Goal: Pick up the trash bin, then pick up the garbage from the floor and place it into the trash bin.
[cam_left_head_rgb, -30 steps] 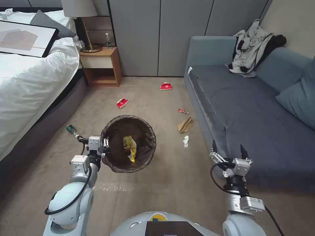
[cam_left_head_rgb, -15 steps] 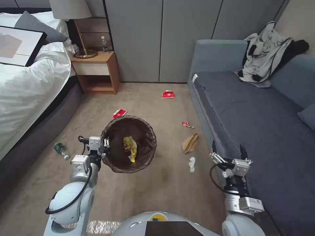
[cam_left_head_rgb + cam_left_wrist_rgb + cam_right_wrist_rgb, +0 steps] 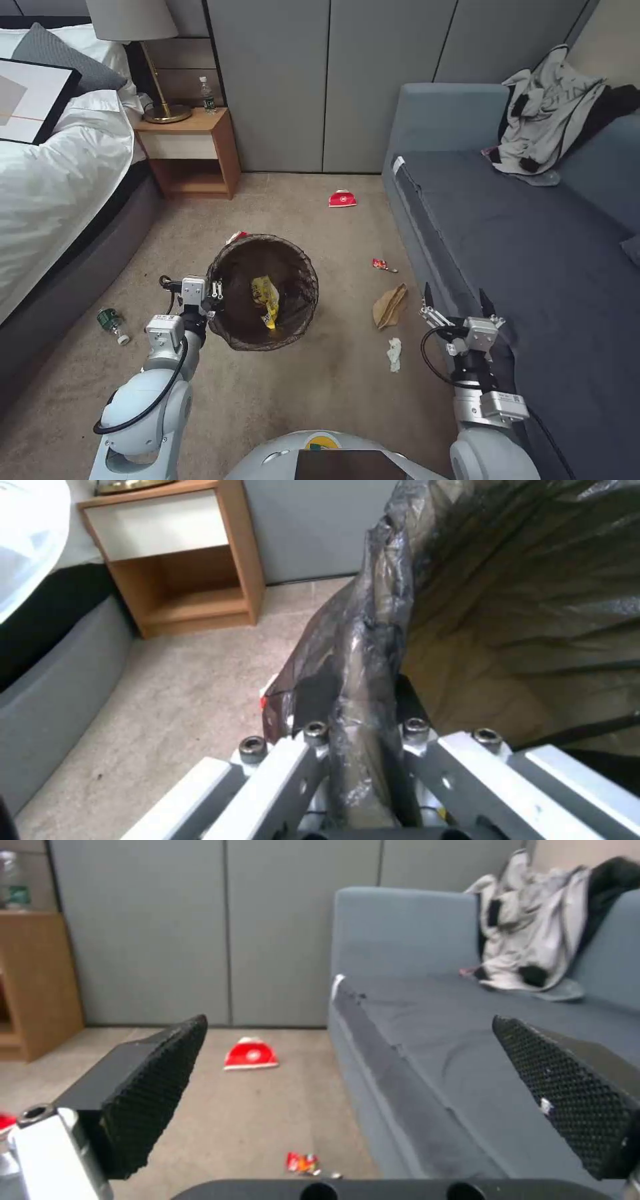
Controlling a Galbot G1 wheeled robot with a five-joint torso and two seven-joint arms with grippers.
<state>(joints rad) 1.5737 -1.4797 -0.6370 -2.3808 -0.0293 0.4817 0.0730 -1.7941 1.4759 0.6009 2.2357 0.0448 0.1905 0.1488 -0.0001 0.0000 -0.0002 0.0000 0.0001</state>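
Trash bin: the trash bin is round, lined with a dark brown bag folded over its rim, held above the carpet in front of the robot's left side; in the left wrist view the crinkled bag drapes over the rim between the fingers
Inside the bin: a yellow snack wrapper lies against the bottom
Left gripper: the left gripper is clamped on the bin's near-left rim, jaws closed on rim and bag
Right gripper: the right gripper hangs above the sofa's front edge, jaws wide apart and holding nothing; its black textured pads frame the floor ahead
Garbage on floor: a tan paper bag and a white tissue wad lie just left of the sofa base, a red wrapper beyond them, a red-and-white carton near the wardrobe doors, a second carton peeking past the bin's far rim, a small green-labelled bottle near the bed base
Edges: the bed bounds the left, the blue sofa the right, the nightstand and grey wardrobe doors the far end
Open room: a bare strip of carpet runs between bin and sofa
Off task: a grey-and-black jacket lies on the sofa back
Change: the whole head view has shifted, so the camera has moved; floor litter sits lower in it than half a second ago, the second carton is now mostly hidden behind the bin, and the left gripper's hold is unchanged
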